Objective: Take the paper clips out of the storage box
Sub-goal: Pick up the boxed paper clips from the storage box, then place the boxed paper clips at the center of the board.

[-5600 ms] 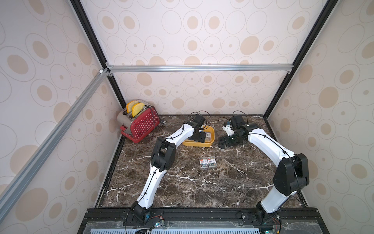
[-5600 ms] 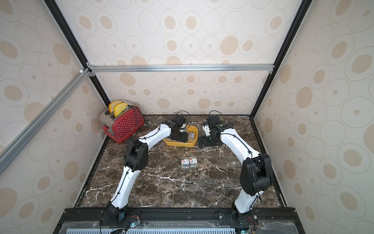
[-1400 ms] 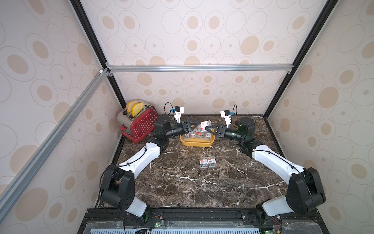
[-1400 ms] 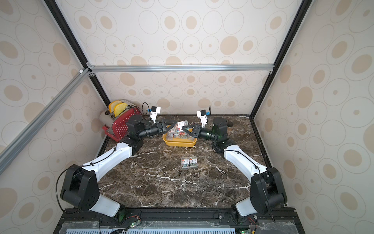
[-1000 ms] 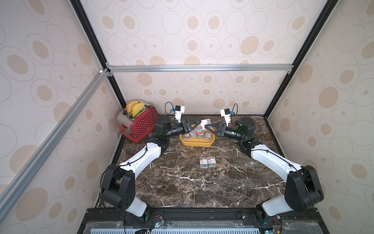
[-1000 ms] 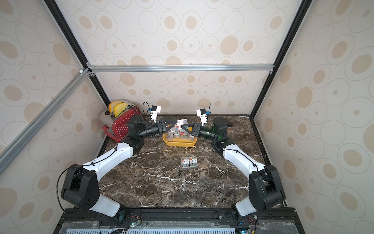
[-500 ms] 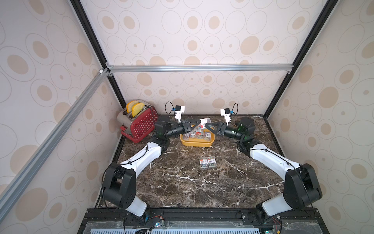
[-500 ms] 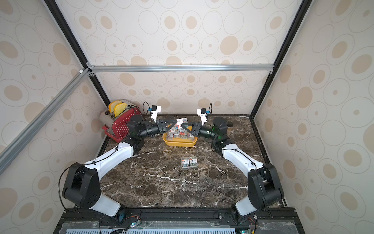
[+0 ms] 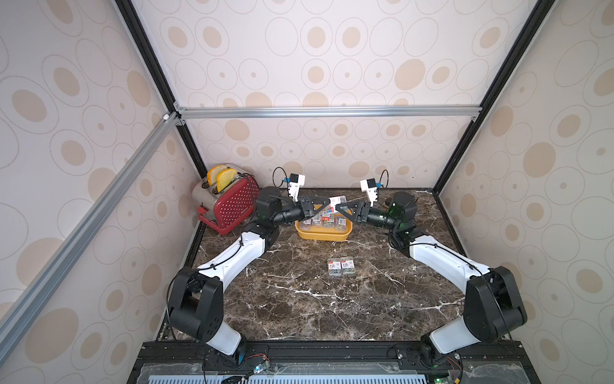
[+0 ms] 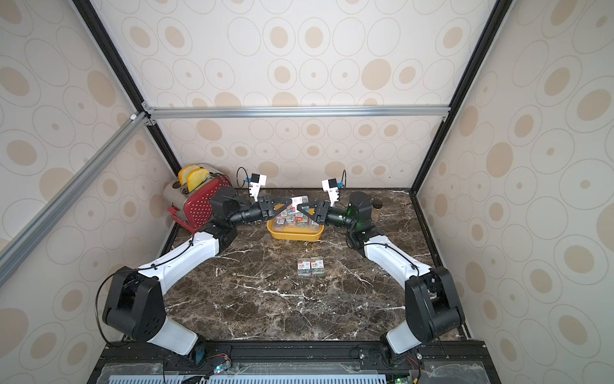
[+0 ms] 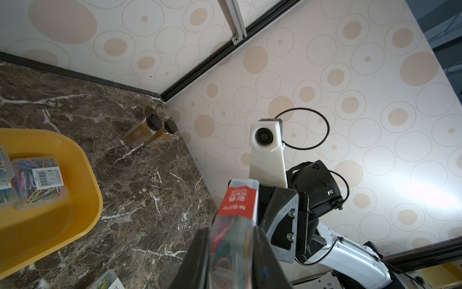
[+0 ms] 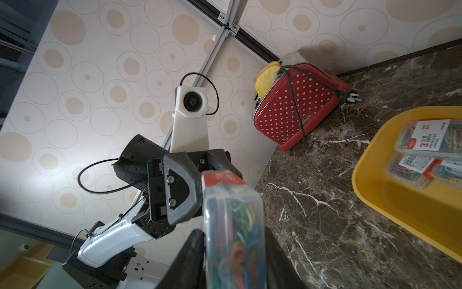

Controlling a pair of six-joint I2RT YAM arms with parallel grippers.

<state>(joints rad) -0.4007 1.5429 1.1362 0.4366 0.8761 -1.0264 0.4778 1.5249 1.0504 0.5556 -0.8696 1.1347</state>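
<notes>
Paper clips (image 12: 422, 140) labelled "PAPERCLIPS" lie in storage box (image 12: 390, 200); left hand (image 11: 231, 235) clamps one; right hand (image 12: 232, 232) unclear.

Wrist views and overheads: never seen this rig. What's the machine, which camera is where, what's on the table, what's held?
Two robot arms, the left arm and the right arm, stand at the near edge of a marble table. Both top views look down from one overhead camera head. Each wrist view comes from a camera on one arm, looking along its jaws. On the table are a yellow tub holding clip boxes, two more boxes lying outside it, a red toaster and two brown jars. Above the tub the jaws meet on one clip box. The left jaws are shut on it. It sits between the right jaws too, but whether they grip I cannot tell.
</notes>
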